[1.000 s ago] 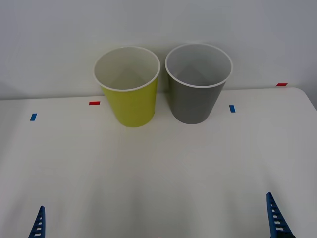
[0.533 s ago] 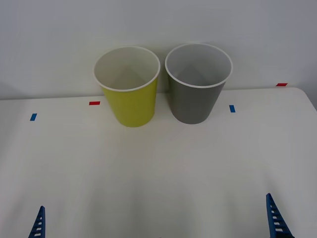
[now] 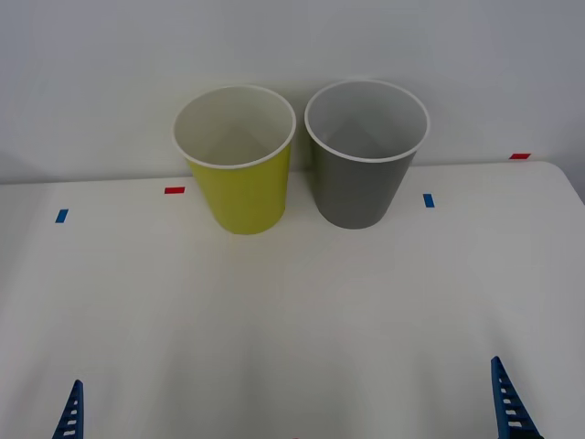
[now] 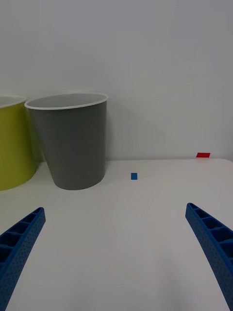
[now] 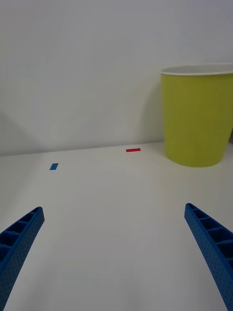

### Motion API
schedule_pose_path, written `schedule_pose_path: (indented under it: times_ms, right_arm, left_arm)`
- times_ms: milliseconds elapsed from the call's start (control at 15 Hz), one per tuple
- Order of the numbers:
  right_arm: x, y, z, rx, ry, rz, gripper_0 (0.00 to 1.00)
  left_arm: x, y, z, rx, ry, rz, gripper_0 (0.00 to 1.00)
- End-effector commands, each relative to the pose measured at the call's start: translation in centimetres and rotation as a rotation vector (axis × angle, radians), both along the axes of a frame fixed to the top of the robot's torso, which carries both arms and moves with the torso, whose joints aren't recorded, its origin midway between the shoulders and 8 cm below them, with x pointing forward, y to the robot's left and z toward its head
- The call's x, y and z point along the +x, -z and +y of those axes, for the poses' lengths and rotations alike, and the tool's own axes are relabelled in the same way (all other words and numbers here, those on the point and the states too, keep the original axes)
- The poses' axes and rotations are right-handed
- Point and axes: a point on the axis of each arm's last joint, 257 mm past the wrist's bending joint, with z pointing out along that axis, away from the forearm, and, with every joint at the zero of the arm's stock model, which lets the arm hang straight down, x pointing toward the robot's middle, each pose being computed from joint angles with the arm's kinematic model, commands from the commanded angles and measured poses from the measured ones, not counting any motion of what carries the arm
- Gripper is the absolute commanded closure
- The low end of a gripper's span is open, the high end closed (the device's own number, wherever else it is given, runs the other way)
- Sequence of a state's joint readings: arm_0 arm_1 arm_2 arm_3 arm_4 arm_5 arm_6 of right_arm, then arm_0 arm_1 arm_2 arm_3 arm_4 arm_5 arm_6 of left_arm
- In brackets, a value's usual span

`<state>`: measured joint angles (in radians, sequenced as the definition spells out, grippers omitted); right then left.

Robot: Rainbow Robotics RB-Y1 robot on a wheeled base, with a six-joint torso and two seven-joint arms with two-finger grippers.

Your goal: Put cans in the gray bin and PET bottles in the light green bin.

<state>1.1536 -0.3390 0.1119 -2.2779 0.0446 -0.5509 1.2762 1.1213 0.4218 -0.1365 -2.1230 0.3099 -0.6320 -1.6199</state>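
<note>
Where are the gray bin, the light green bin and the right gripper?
gray bin [image 3: 358, 194]: front view, outer wall.
light green bin [image 3: 245, 197]: front view, outer wall.
right gripper [image 4: 116, 252]: right wrist view, midway between open fingertips.

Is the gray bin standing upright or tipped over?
Upright. The gray bin rests on its base on the table, its white rim facing up, beside the light green bin.

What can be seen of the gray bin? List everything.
The gray bin is a tall round bucket that tapers toward its base, with matte gray walls that look like plastic, a thin white rim and a pale inside that looks empty. It stands upright at the table's far edge by the wall, close beside the light green bin, which is on its left. Nothing else touches it.
</note>
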Motion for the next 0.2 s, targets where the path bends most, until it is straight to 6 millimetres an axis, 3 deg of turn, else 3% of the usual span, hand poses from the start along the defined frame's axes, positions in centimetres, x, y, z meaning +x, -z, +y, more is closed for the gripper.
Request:
schedule_pose_path:
  times_ms: [67,200]
  right_arm:
    - [0.00,0.00,0.00,0.000,0.000,0.000,0.00]
    - [0.00,0.00,0.00,0.000,0.000,0.000,0.00]
  left_arm:
    - [0.00,0.00,0.00,0.000,0.000,0.000,0.00]
    - [0.00,0.00,0.00,0.000,0.000,0.000,0.00]
